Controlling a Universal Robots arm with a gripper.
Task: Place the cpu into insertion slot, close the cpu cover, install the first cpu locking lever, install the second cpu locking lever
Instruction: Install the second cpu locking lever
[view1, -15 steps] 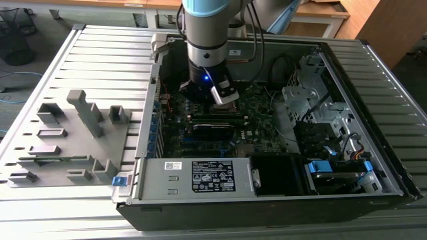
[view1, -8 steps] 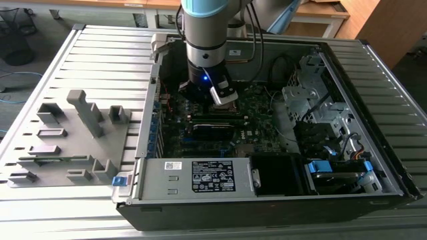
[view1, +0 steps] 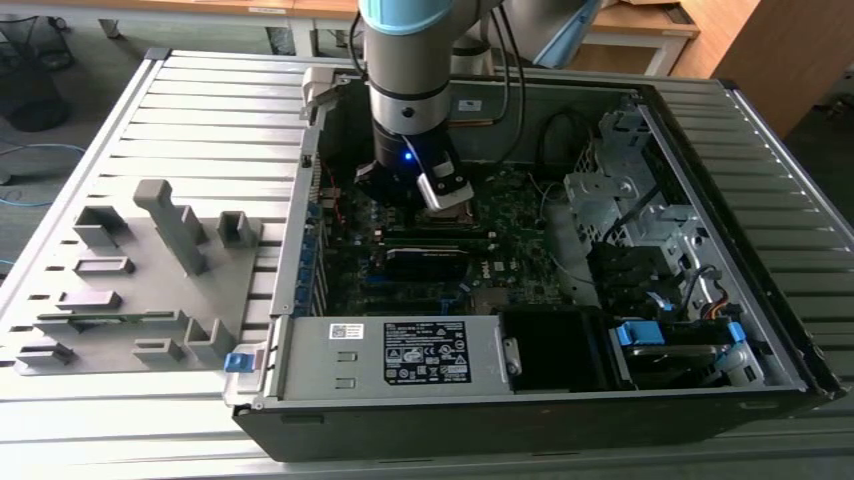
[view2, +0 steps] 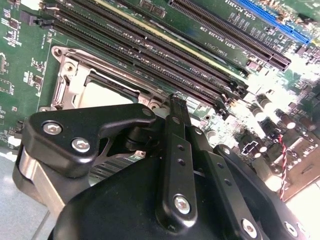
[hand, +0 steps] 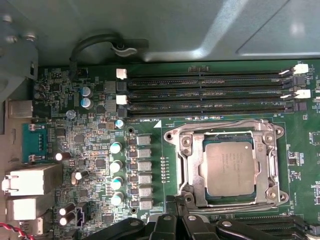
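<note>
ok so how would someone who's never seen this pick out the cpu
Start at the open computer case and its green motherboard. Beside the four long black memory slots sits a silvery metal frame. The cpu is the flat, dull grey square inside it, the only plain metal plate there.

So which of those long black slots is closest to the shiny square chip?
The bottom-most long black slot, lying right beside the socket's metal frame that holds the silver-grey square chip.

open PC case (view1: 747, 330) lying on a slatted metal table (view1: 200, 110) | grey fixture blocks (view1: 160, 250) sit at the exterior view's left of the case | power supply (view1: 400, 355) along the near edge | long black memory slots (hand: 205, 92) next to some capacitors (hand: 116, 165)
</note>
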